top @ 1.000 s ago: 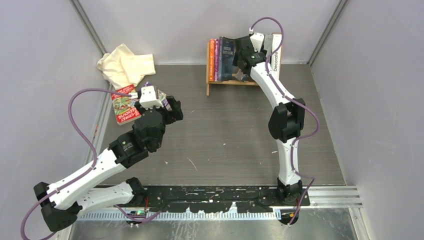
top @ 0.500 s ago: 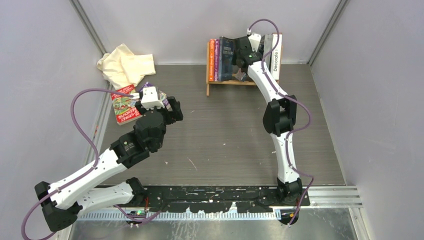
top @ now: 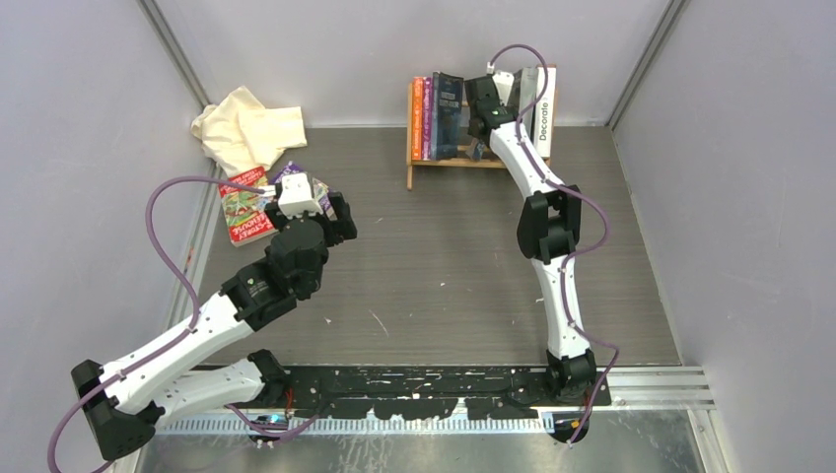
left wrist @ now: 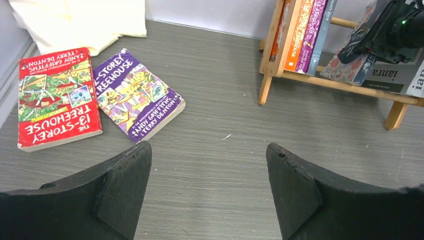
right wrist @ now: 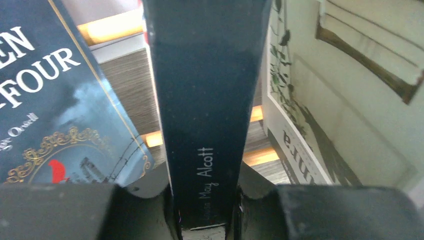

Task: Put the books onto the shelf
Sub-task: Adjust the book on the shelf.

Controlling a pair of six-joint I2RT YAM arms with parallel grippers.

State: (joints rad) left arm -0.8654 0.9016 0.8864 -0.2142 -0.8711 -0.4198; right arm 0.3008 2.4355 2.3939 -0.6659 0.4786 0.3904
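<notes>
The wooden shelf (top: 411, 148) stands at the back wall with orange (top: 418, 118), purple and dark blue books upright in it and a white "Decorate" book (top: 543, 116) at its right end. My right gripper (top: 480, 108) is inside the shelf. It is shut on the spine of a dark blue book (right wrist: 207, 100), one finger on each side. A red book (left wrist: 57, 97) and a purple book (left wrist: 137, 100) lie flat on the table at the left. My left gripper (left wrist: 209, 155) hovers open just to their right, with nothing between its fingers.
A cream cloth (top: 246, 126) lies crumpled in the back left corner. Grey walls close in the table on three sides. A leaning blue book (right wrist: 45, 100) and a white-grey magazine (right wrist: 320, 100) flank the held book.
My right gripper has shut on the dark blue book, and the right arm has shifted a little left at the shelf. The left arm has barely moved.
</notes>
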